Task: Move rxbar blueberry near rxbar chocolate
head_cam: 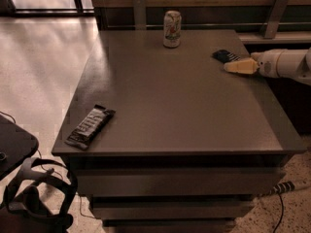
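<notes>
The rxbar blueberry [225, 56] is a small dark blue bar lying flat near the table's far right edge. The rxbar chocolate [90, 125] is a long black-brown bar with whitish lettering at the table's front left corner. My gripper [232, 66] reaches in from the right on a white arm, its pale yellowish fingers [241, 66] pointing left. Its tip is just in front of and beside the blue bar, low over the table. The two bars lie far apart, at opposite corners of the table.
A pale drink can [172, 29] stands upright at the table's far middle. The grey table [175, 101] has drawers below. A dark object and straps [29, 188] lie on the floor at the lower left. A ledge with brackets runs behind the table.
</notes>
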